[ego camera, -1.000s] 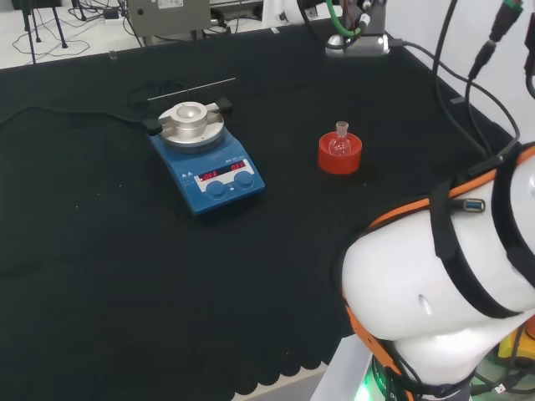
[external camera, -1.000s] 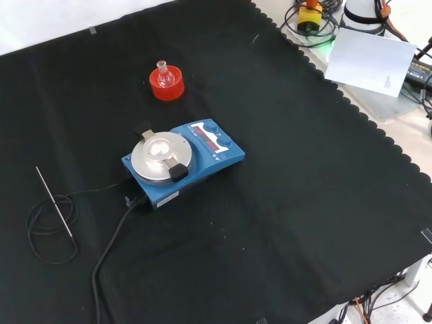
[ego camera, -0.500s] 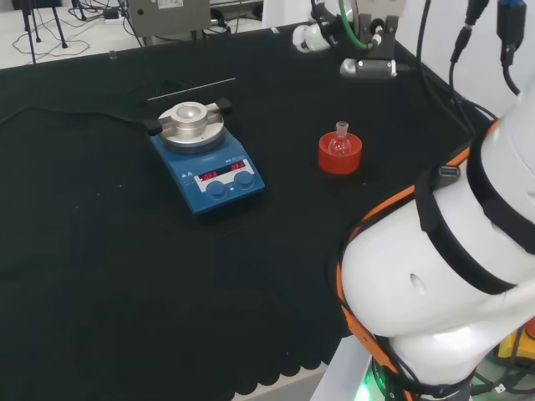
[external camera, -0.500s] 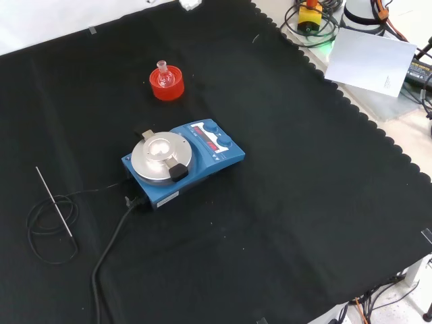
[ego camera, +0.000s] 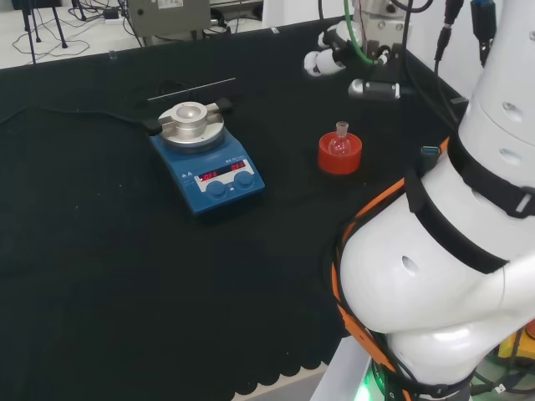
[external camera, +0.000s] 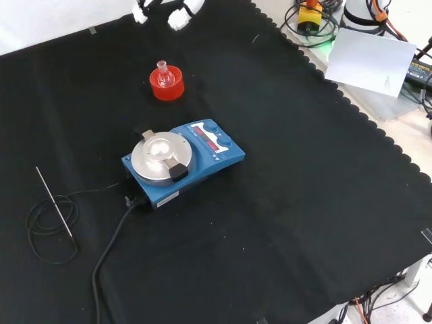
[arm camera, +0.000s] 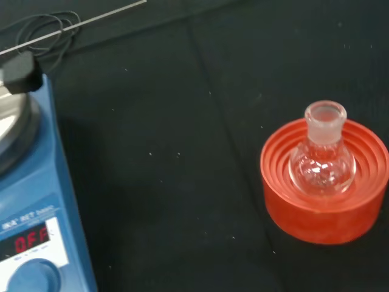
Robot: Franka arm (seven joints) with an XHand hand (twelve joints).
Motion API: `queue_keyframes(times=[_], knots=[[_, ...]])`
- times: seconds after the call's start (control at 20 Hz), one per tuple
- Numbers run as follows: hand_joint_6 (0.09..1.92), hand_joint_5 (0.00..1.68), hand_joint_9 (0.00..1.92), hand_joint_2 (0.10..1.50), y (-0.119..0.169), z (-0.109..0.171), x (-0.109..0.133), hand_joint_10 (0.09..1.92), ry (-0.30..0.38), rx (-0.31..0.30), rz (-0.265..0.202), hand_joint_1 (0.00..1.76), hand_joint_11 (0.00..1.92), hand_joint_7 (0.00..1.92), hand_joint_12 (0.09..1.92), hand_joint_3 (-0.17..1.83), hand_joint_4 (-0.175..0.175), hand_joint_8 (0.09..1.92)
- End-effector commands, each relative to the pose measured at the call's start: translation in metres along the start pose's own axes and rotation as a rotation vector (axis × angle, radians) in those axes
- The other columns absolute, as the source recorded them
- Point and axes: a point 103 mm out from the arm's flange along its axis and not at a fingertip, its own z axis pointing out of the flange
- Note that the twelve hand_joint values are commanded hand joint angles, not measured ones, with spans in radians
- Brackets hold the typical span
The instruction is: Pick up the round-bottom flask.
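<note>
Flask: a small clear glass flask (ego camera: pixel 340 144) with a round belly and a short neck. It stands upright on the red ring. It looks empty. You can see it in the front view (external camera: pixel 163 75) and up close in the wrist view (arm camera: pixel 323 156) too.

Red ring: a red ring with ribs (ego camera: pixel 339 155). It is the stand under the flask and sits on the black cloth. In the front view (external camera: pixel 167 86) it is above the blue box. In the wrist view (arm camera: pixel 325 205) the flask sits in its middle.

Hand: the black and white hand (ego camera: pixel 334 48) is up in the air, past the flask and a bit to the left of it in the head view. It is not touching the flask. In the front view (external camera: pixel 177 15) its white fingertips peek in at the top edge, above the red ring. I cannot tell if the fingers are straight or curled.

Blue box: a blue box with a round silver plate on top (ego camera: pixel 207 159). It has red lights and two knobs. It sits left of the red ring in the head view, apart from it (external camera: pixel 182 159) (arm camera: pixel 27 213).

Rod: a thin metal rod (external camera: pixel 54 201) lies on the cloth beside a loop of black wire (external camera: pixel 47 229).

Cloth: black cloth (ego camera: pixel 100 276) covers the bench.
</note>
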Motion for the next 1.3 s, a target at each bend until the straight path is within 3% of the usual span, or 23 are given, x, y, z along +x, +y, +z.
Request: queue_keyframes(times=[0.05, 0.45, 1.0, 1.3], knots=[[0.09, 0.39, 0.28, 1.04, 0.023, 0.022, -0.027, 0.64, 0.111, -0.020, 0.045, 0.53, 0.00, 0.20, 1.10, 0.21, -0.019, 0.49], [0.09, 0.44, 0.32, 0.84, 0.038, 0.057, -0.049, 0.65, 0.135, 0.011, 0.075, 0.67, 0.00, 0.21, 1.16, 0.43, -0.022, 0.53], [0.09, 0.46, 0.34, 0.80, 0.049, 0.092, -0.057, 0.65, 0.173, 0.050, 0.085, 0.69, 0.00, 0.22, 1.16, 0.48, -0.023, 0.54], [0.09, 0.48, 0.35, 0.78, 0.047, 0.104, -0.058, 0.66, 0.170, 0.023, 0.122, 0.72, 0.00, 0.23, 1.17, 0.49, -0.026, 0.54]])
